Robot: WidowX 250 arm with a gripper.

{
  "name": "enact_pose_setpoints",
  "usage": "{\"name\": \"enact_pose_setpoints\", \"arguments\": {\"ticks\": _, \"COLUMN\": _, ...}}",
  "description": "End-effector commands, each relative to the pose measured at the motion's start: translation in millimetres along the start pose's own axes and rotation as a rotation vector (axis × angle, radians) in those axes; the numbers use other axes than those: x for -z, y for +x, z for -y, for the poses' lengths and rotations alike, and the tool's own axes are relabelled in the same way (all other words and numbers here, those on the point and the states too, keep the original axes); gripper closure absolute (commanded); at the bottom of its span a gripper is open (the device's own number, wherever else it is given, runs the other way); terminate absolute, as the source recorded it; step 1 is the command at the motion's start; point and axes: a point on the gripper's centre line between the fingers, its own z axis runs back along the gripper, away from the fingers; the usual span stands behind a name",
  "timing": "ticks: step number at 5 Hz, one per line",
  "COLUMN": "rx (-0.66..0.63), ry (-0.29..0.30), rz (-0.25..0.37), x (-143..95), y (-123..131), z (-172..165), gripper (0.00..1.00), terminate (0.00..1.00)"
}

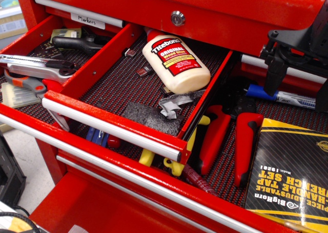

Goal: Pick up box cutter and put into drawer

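The box cutter (32, 63), slim and silver-grey with a black slider, lies in the open left drawer, over the orange-and-grey scissors (23, 84). The narrow red drawer (110, 125) with a silver bar handle stands open in the middle. Its dark red-dotted liner (120, 81) shows. My black gripper (297, 79) hangs at the far right over the wide lower drawer, far from the box cutter. Its fingers (272, 74) stand apart and hold nothing. The frame edge cuts off part of the gripper.
A glue bottle (175, 62), a dark pad (146, 117) and a grey metal piece (174, 104) lie in the narrow drawer. Black-handled pliers (77, 43) lie behind the box cutter. Red-handled tools (218, 135), a blue marker (282, 95) and a black-yellow wrench box (292, 176) fill the lower drawer.
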Motion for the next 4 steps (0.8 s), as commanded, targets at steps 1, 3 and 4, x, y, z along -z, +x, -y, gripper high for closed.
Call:
{"name": "enact_pose_setpoints", "arguments": {"ticks": 1, "rx": 0.000, "ry": 0.000, "rz": 0.000, "x": 0.0, "y": 0.0, "z": 0.0, "gripper": 0.00, "terminate": 0.00}}
{"name": "enact_pose_setpoints", "arguments": {"ticks": 3, "rx": -0.317, "ry": 0.215, "rz": 0.021, "x": -35.5, "y": 26.6, "z": -99.4, "gripper": 0.00, "terminate": 0.00}}
{"name": "enact_pose_setpoints", "arguments": {"ticks": 4, "rx": -0.580, "ry": 0.295, "rz": 0.115, "x": -54.6, "y": 29.5, "z": -147.3, "gripper": 0.00, "terminate": 0.00}}
